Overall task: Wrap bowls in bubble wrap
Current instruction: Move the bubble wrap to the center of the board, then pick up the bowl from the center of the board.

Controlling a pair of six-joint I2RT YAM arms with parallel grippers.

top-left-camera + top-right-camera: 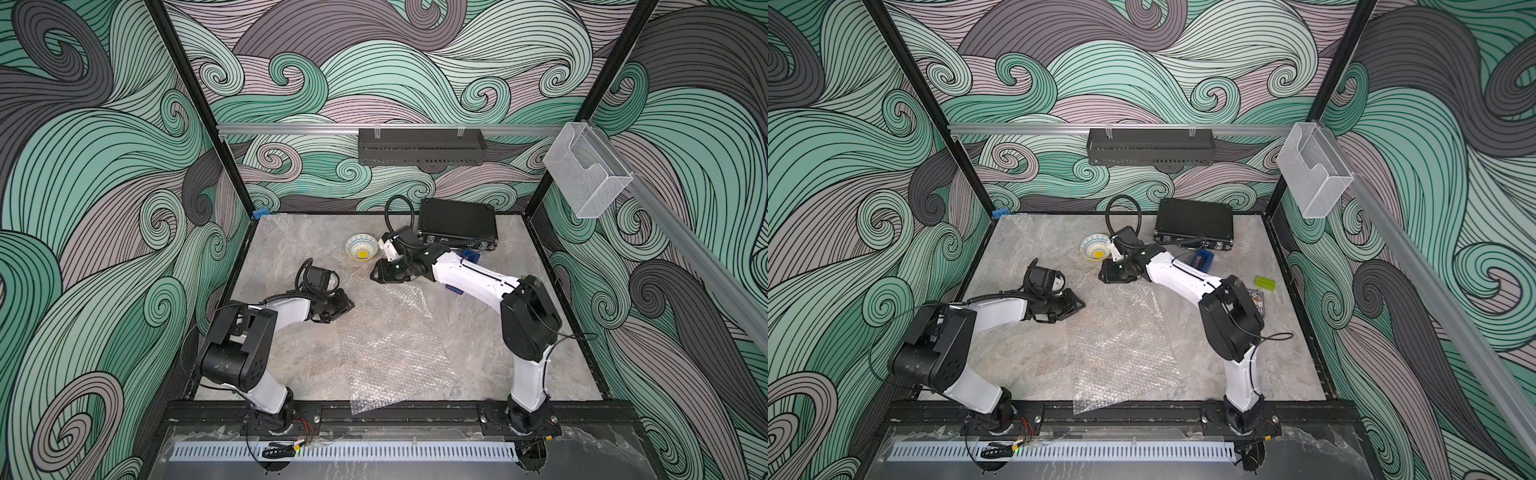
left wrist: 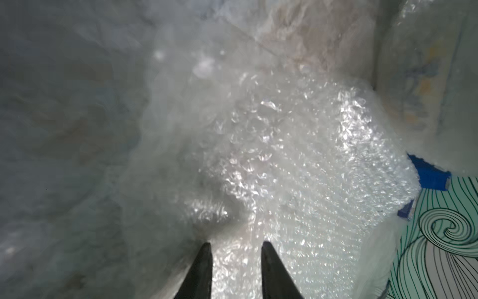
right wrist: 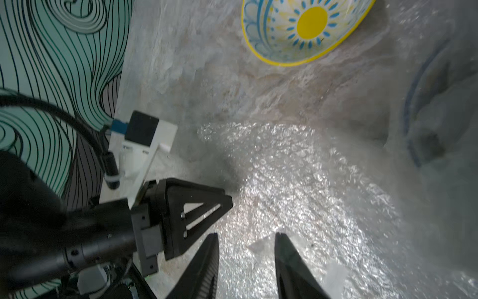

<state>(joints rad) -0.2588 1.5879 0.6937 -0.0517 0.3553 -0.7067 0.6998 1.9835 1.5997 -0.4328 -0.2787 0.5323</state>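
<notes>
**Sheet in reach, bowl not yet on it**

The bubble wrap [image 1: 386, 345] lies spread over the middle of the table [image 1: 291, 365], and its near corner hangs past the front edge. One bowl [image 1: 362, 247], pale with a yellow centre, stands upright beyond the sheet's far edge and seems clear of it.

The left gripper [image 2: 234, 248] is low at the sheet's left far corner. Its jaws are part-way apart with wrap between them, but the blurred wrist view does not show whether they pinch it. The right gripper [image 3: 245, 238] is at the far edge, just beside the bowl, with its jaws apart and nothing held.

**Risks**
- The film is thin and slick, so a shallow bite could let it slip out.
- A pull from one corner alone could drag or bunch the whole sheet.
- The right arm's wrist is close enough to the bowl to knock it toward the black case [image 1: 457, 222].
- The two grippers are near each other and could clash over the same edge.
</notes>
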